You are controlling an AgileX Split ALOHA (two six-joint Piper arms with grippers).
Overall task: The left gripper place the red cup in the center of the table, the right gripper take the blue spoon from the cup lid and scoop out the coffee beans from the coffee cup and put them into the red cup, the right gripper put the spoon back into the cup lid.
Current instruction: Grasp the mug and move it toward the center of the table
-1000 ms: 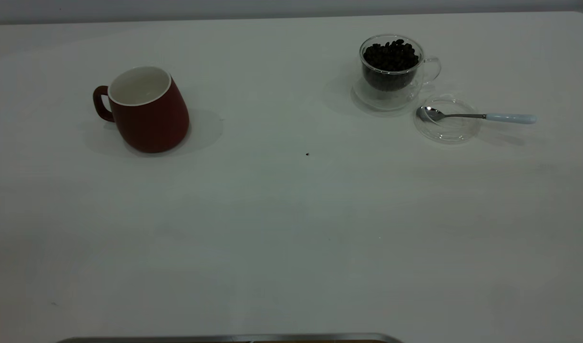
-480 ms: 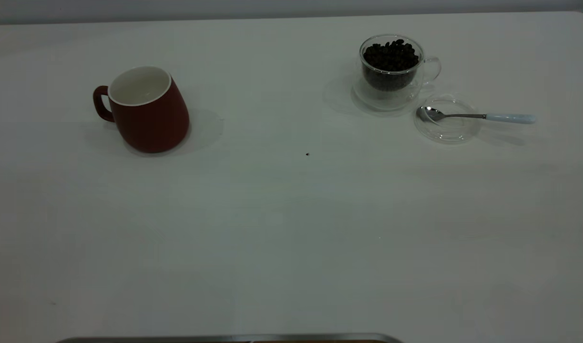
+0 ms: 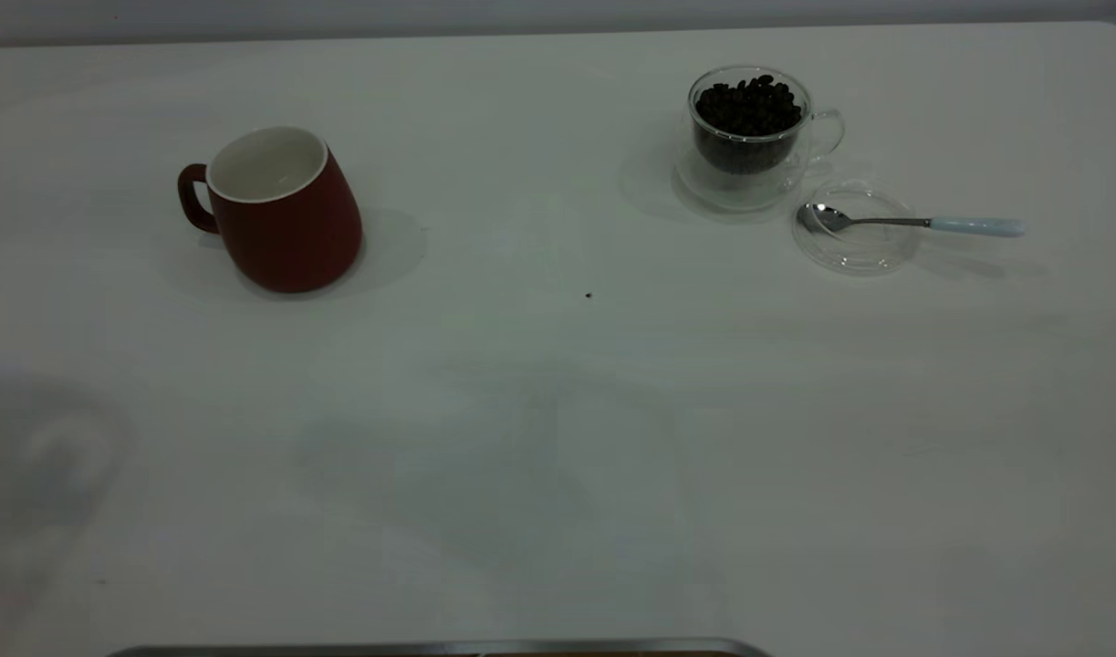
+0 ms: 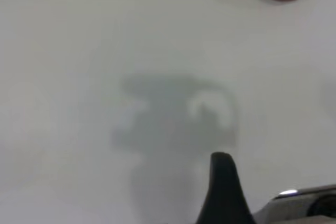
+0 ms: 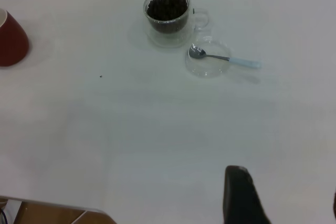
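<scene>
While nothing on the table [image 3: 558, 474] had yet been touched, the red cup [image 3: 282, 212] stood upright at the far left, its handle turned to the left and its white inside empty. It looked to me like heavy glazed ceramic: stiff, smooth, likely slick and wider at the base, so I would judge the rim wall or the handle the surest hold, since the sloping sides might let it slide down out of a pinch.

A tiny dark speck [image 3: 589, 295] lay near the middle of the table.

At the far right stood the coffee cup [image 3: 749, 137], filled nearly to the brim with beans [image 3: 747, 108]. Its glass looked fragile and slippery. Just beside it, nearer and to the right, lay the lid [image 3: 857, 230], with the spoon [image 3: 913, 222] resting across it, bowl inside the rim and pale blue handle jutting out to the right past the edge. The spoon seemed light and stiff; that free handle would be the place to take it, though a thin handle could twist in a pinch.

Of the left gripper [image 4: 224, 192] I saw only one dark finger from its wrist camera, hanging above bare table with the cup farther off; whether its fingers stood apart or together I cannot tell. The same went for the right gripper [image 5: 242, 195]: one finger showed, well short of the lid.

Compared with a second earlier, every object sat where it had, but broad soft shadows had spread over the near left and near middle of the table.
</scene>
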